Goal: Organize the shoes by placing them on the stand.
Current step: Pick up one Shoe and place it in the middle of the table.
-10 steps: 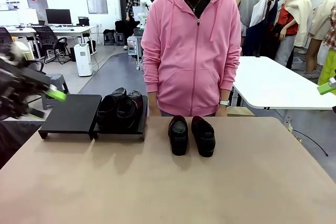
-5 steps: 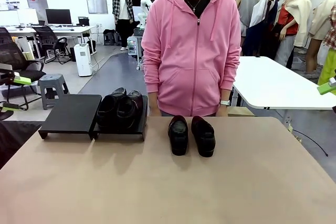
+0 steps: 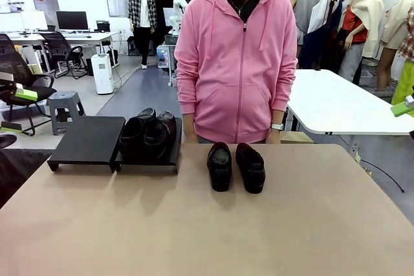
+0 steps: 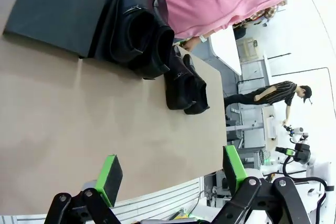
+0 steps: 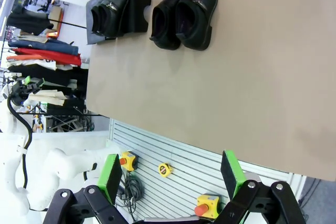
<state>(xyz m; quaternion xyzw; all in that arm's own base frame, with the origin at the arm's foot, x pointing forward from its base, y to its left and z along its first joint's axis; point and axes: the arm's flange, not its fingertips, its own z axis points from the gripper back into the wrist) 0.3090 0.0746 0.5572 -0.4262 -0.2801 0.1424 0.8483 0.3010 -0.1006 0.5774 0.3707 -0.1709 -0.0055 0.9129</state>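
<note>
Two black glossy shoes (image 3: 147, 135) sit side by side on the right platform of the black stand (image 3: 145, 163); the left platform (image 3: 87, 140) is bare. Another pair of shoes (image 3: 235, 167) rests on the tan table in front of the person in pink. My left gripper (image 4: 171, 174) is open and holds nothing, back from the table's left side, with the shoes on the stand (image 4: 139, 35) and the pair on the table (image 4: 184, 85) far ahead of it. My right gripper (image 5: 170, 173) is open too, off the table's right edge, far from the table pair (image 5: 184, 11).
A person in a pink hoodie (image 3: 234, 63) stands at the far edge of the table, hands down behind it. The tan table top (image 3: 207, 231) is bare in front of the shoes. A white table (image 3: 336, 105) stands behind on the right.
My left arm has pulled back to the left, almost out of the front view. The shoes and stand have not moved. A person in the background has walked along.
</note>
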